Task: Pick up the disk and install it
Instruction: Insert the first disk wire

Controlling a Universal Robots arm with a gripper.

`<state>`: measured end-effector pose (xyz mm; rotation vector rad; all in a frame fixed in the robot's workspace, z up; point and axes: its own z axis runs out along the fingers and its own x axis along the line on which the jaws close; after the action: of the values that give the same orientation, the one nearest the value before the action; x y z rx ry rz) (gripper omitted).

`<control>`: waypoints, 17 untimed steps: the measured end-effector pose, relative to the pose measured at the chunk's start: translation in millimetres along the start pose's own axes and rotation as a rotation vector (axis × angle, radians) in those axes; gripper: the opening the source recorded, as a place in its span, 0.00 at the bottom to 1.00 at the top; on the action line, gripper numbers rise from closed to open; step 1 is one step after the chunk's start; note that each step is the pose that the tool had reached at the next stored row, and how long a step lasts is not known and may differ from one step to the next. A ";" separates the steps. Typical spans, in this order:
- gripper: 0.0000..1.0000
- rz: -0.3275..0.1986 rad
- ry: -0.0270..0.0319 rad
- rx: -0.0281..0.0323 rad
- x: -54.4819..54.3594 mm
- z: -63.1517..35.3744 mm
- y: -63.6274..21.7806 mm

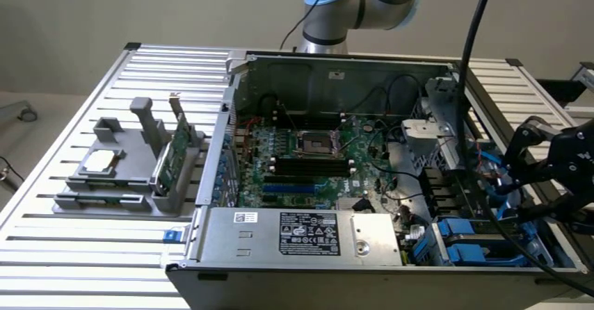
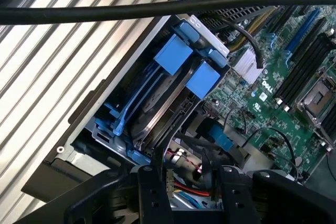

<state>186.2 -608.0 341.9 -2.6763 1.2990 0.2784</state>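
Wrist view – gripper: one black two-fingered gripper [image 2: 193,184], its fingers held apart with only distant red and yellow wires showing between them. It is open and holds nothing.
Disk: one flat hard drive seen edge-on, framed by a bright blue plastic carrier [image 2: 157,107]. It stands inside the drive cage between blue rails, near the fingertips but not touching them.
Blue tabs: two square bright blue plastic tabs [image 2: 173,56] side by side at the cage's mouth.
Drive cage: one grey sheet-metal cage [image 2: 79,142] set in a corner of the case.
Cable: one thick black cable [image 2: 157,8] running across in front of the cage.
Exterior view – case: one open grey metal computer case [image 1: 278,237] lying on one silver slatted metal table [image 1: 83,254]. The blue carriers sit in its near corner on the exterior view's right.
Motherboard: one green circuit board [image 1: 348,147] on the case floor.
Fixture: one grey plastic fixture [image 1: 121,200] on the table at the exterior view's left, holding one thin green circuit card [image 1: 172,153] upright and one small square silver chip [image 1: 100,160] lying flat.
Arm: one silver-and-blue robot arm [image 1: 362,4] behind the case.
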 end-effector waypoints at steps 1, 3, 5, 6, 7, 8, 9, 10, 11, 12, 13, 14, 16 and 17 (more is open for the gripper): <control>0.43 -0.002 0.0044 0.0051 -0.4 0.0 0.3; 0.43 -0.005 0.0113 0.0138 -1.3 0.2 1.2; 0.43 -0.007 0.0165 0.0200 -2.2 0.3 1.9; 0.41 -0.008 0.0185 0.0228 -2.6 0.5 2.3; 0.41 -0.009 0.0204 0.0250 -3.0 0.6 2.6; 0.41 -0.010 0.0222 0.0270 -3.3 0.6 2.8; 0.33 -0.011 0.0237 0.0288 -3.5 0.7 3.0; 0.33 -0.012 0.0252 0.0302 -3.7 0.8 3.2; 0.33 -0.013 0.0269 0.0313 -3.8 0.7 3.4; 0.33 -0.014 0.0286 0.0324 -4.0 0.7 3.5; 0.33 -0.015 0.0305 0.0337 -4.1 0.7 3.7; 0.33 -0.018 0.0325 0.0350 -4.0 0.8 3.6; 0.33 -0.026 0.0365 0.0387 -4.0 0.9 3.7; 0.33 -0.030 0.0382 0.0404 -4.0 1.1 3.7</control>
<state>180.7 -607.0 341.5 -2.6774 1.2600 0.1962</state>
